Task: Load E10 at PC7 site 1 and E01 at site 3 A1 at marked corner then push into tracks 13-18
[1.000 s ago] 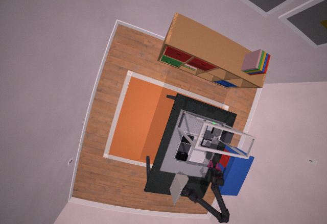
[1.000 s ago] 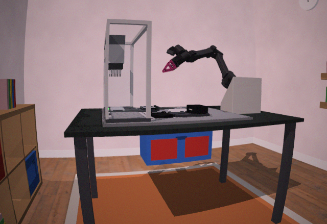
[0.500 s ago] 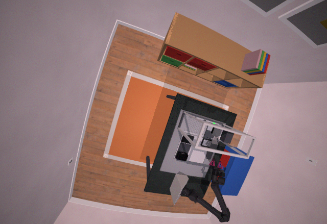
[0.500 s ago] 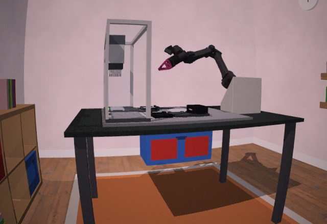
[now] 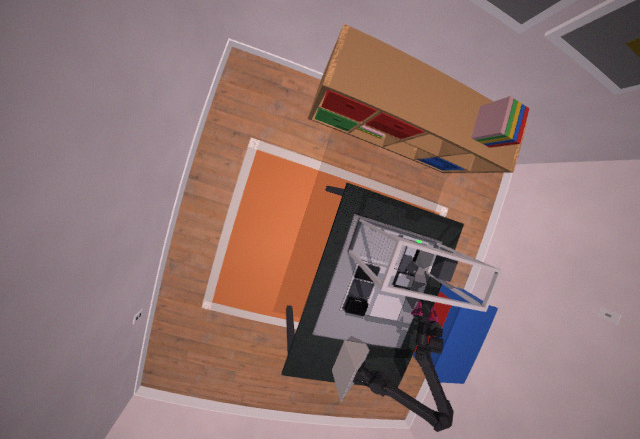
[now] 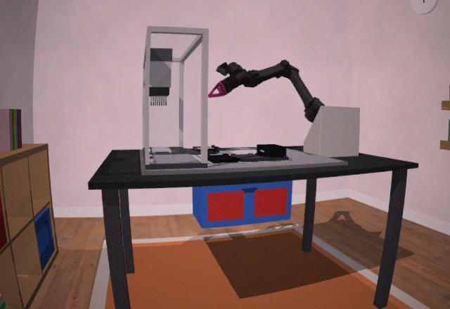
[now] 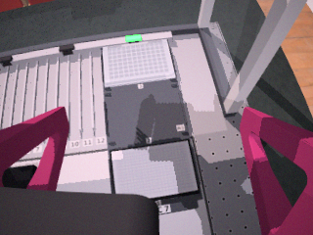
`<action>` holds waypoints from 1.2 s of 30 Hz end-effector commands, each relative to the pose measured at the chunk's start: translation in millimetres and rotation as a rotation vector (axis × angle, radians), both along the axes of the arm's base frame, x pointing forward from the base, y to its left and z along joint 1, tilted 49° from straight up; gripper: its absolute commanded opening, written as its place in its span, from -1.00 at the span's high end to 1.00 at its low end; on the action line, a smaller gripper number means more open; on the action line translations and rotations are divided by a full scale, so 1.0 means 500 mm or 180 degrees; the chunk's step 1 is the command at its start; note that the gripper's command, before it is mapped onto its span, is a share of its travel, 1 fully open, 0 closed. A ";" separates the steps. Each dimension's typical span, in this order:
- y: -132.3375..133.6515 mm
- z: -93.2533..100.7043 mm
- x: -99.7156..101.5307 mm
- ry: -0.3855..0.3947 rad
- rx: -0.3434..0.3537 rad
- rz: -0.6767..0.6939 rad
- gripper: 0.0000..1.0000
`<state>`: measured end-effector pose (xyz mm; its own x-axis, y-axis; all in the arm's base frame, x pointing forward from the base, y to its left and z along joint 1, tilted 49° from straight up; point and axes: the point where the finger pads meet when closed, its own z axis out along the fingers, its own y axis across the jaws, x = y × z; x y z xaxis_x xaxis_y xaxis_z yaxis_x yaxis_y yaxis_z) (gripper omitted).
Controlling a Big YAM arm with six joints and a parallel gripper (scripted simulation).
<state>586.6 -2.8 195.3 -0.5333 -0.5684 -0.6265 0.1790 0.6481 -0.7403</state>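
On the left of the wrist view lie the rails (image 7: 46, 94): pale grey, ribbed, running away from the camera to a light stop bar (image 7: 85, 46). A green lamp (image 7: 133, 38) glows on that bar, right behind the carrier. The carrier (image 7: 147, 124) is a long dark grey slab lying in the rightmost tracks, its far end at the bar. On its far site sits a white plate (image 7: 139, 63), finely dotted with wells and flat inside the locators. The middle site is bare dark grey. On the near site sits a second plate (image 7: 155, 168), smooth and grey-topped with a dark rim; its wells are too small to make out. Which plate is which cannot be read from here. Right of the carrier a perforated grey deck runs to the white posts of the frame (image 7: 261, 39).

The gripper (image 7: 156, 157) hovers high above the near plate, well apart from it, its magenta fingers spread wide with nothing between them.

In the exterior view the frame (image 6: 204, 94) is a tall, open, white box on a black table (image 6: 254, 174), with a grey block head (image 6: 159, 76) hanging inside. To its right the gripper (image 6: 214, 93) points down at a slant towards the frame. Further right a black block (image 6: 271, 150), open-topped and box-shaped, sits on the deck, then the arm's pale wedge-shaped base (image 6: 334, 131).
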 end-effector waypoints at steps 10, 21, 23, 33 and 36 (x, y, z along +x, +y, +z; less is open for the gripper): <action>-0.009 0.025 0.123 -0.0079 -0.0020 -0.0014 -1.00; -0.011 0.020 0.194 -0.0080 -0.0022 -0.0015 -1.00; -0.011 0.019 0.210 -0.0080 -0.0022 -0.0015 -1.00; -0.012 0.015 0.273 -0.0081 -0.0022 -0.0014 -1.00; -0.012 0.013 0.297 -0.0082 -0.0023 -0.0015 -1.00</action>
<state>715.3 -3.2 187.5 -0.5285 -0.5675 -0.6314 0.1862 0.6481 -0.7384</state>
